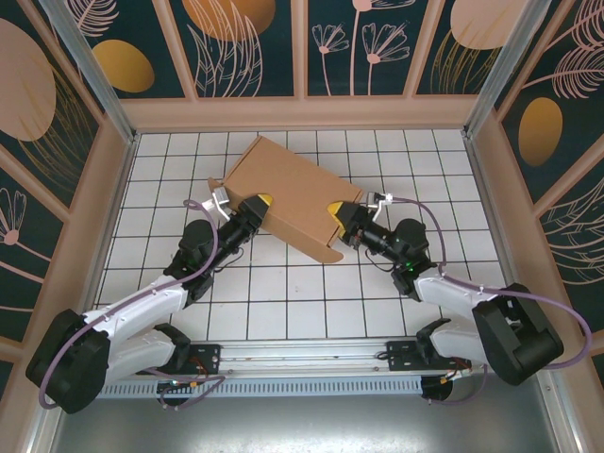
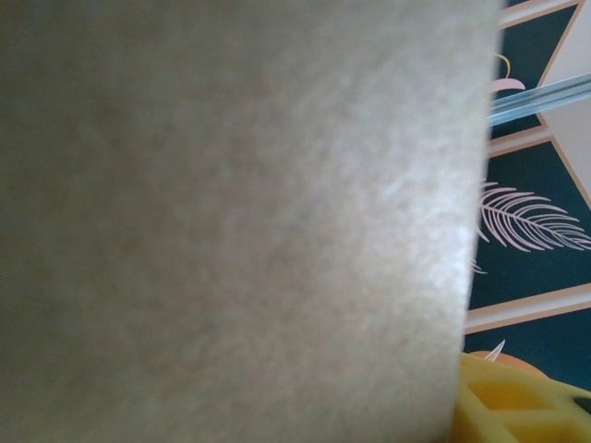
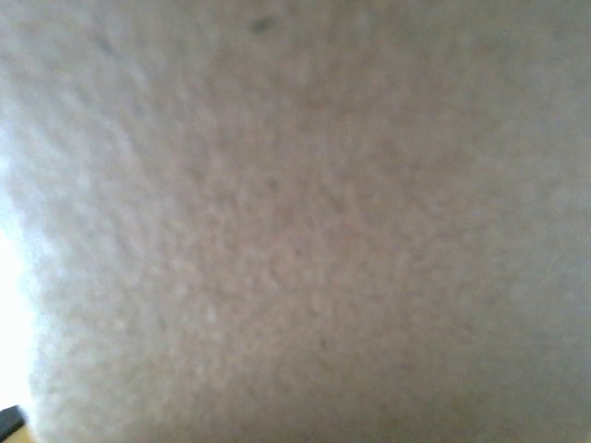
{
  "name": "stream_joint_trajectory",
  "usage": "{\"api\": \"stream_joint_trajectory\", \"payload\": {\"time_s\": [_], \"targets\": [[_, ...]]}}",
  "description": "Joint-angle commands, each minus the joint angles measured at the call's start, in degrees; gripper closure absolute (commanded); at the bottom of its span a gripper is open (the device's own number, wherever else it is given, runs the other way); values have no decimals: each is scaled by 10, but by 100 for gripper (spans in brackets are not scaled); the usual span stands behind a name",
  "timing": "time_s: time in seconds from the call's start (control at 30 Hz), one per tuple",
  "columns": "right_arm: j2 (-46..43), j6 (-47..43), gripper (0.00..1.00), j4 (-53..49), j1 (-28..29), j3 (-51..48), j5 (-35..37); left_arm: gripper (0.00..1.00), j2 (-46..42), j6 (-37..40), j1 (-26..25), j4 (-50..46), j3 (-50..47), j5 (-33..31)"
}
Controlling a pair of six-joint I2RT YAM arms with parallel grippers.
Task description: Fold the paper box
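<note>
In the air above the white tiled table (image 1: 283,302) is the paper box (image 1: 288,189), a shallow brown cardboard shape slantwise in the middle, toward the far wall. The left gripper (image 1: 258,207) meets its left edge and the right gripper (image 1: 340,215) its right end; whether either clamps the cardboard, I cannot tell. A small flap (image 1: 324,251) juts from the near corner.
</note>
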Motion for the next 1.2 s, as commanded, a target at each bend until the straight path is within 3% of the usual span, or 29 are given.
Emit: {"api": "stream_joint_trajectory", "payload": {"time_s": [0.0,0.07,0.17,0.27,0.47,0.67,0.93,1.03,1.17], "targets": [[-14,-47,49,-28,15,5,-21,42,-2,15,3,-19,9,-20],[-20,-36,53,-39,15,4,-15,40,-12,28,3,-42,9,-25],[-25,-4,56,-41,-9,5,-17,27,-47,64,3,-103,7,-30],[-44,-1,58,-84,-33,12,-17,24,-110,122,3,-191,-2,-44],[-59,-20,58,-178,-102,31,-50,28,-229,244,3,-442,52,-84],[-44,-12,58,-198,-129,48,-97,30,-184,427,-19,-613,204,-104],[-17,2,56,-176,-137,55,-154,23,-23,762,-178,-653,339,-332],[-11,14,56,-159,-139,54,-168,23,-3,869,-195,-601,334,-352],[-6,33,56,-133,-140,55,-185,22,10,1010,-209,-559,295,-321]]}}
